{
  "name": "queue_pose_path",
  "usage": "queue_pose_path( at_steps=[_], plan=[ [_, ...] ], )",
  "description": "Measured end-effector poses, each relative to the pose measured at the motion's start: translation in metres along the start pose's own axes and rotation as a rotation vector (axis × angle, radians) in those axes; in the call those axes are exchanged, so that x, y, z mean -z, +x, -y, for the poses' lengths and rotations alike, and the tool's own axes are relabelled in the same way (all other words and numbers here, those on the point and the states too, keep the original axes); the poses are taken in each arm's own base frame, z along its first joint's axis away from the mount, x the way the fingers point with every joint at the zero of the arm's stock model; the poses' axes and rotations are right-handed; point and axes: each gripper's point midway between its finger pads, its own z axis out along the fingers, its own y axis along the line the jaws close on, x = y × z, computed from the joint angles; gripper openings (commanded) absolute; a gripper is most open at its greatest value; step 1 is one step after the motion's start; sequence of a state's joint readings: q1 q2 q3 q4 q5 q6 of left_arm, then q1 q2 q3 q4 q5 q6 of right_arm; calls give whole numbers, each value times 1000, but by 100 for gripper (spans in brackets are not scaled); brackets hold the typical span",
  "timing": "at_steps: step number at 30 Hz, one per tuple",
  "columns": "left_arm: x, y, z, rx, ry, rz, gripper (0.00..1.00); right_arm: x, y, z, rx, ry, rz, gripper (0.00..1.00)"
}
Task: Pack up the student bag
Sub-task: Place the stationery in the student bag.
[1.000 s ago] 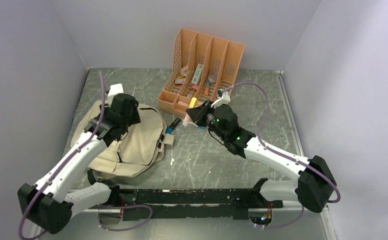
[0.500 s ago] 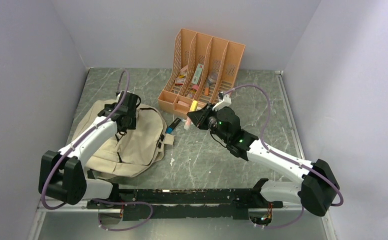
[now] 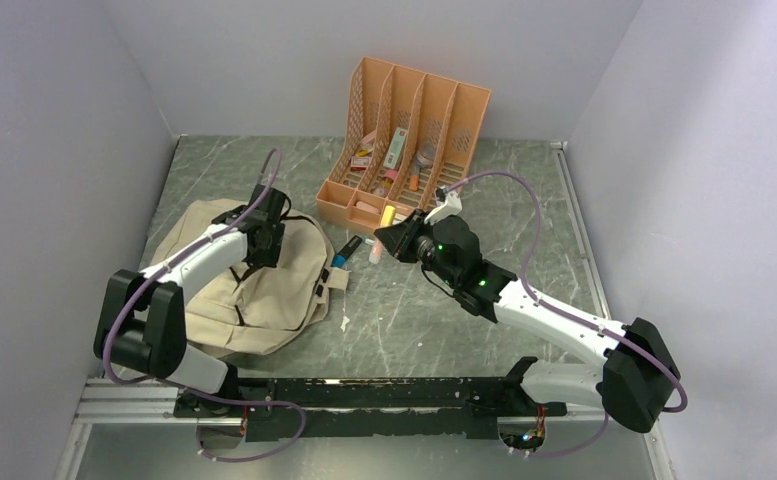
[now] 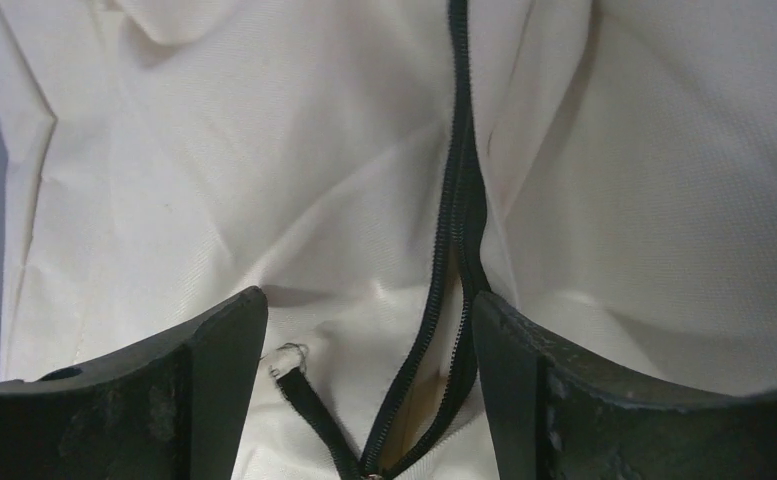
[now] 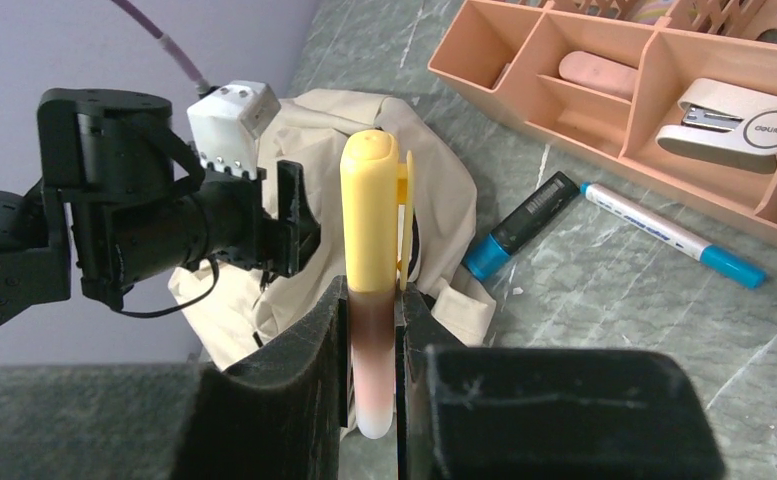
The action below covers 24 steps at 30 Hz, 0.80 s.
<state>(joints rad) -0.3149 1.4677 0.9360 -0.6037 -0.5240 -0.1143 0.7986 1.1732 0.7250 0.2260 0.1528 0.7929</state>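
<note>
The student bag (image 3: pixel 269 295) lies flat on the grey marbled table (image 3: pixel 414 320) in the left half of the top view, a slumped beige heap with a dark zipper (image 4: pixel 454 190) running down its cloth. In the left wrist view that zipper fills the middle of the frame, its lower end slightly parted. The left gripper (image 4: pixel 366 305) hangs just above the fabric with its jaws spread wide on either side of the zipper line, holding nothing. Just right of the bag, near the middle of the top view, a black marker with a blue end (image 3: pixel 345 251) lies on the table. A white pen with a blue cap (image 5: pixel 664 235) lies beside it. Over these, the right gripper (image 5: pixel 372 300) is clamped on a highlighter (image 5: pixel 369 200) with a yellow cap and a pinkish body, which stands up between the fingers. At the upper centre stands the orange file organizer (image 3: pixel 367 100), with a white stapler (image 5: pixel 739 115) and a pink eraser (image 5: pixel 596 72) in its compartments.
</note>
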Motion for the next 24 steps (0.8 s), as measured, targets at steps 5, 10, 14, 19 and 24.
queue_pose_path(
  at_steps=[5, 10, 14, 19, 24],
  plan=[
    [-5, 2, 5, -39, 19, -21, 74, 0, 1, -1, 0, -4, -5, 0],
    [-14, 3, 6, -70, -3, -47, 59, 0, 1, -1, 0, -5, -7, 0],
    [-22, 5, 8, -91, -17, -70, 45, 1, 3, 0, 2, -2, -13, 0],
    [-22, 4, 5, -92, -38, -68, 25, 1, 3, 1, 5, 0, -14, 0],
    [-12, -6, -2, -71, -47, -36, 8, 3, 1, -1, 4, -7, -10, 0]
  ],
)
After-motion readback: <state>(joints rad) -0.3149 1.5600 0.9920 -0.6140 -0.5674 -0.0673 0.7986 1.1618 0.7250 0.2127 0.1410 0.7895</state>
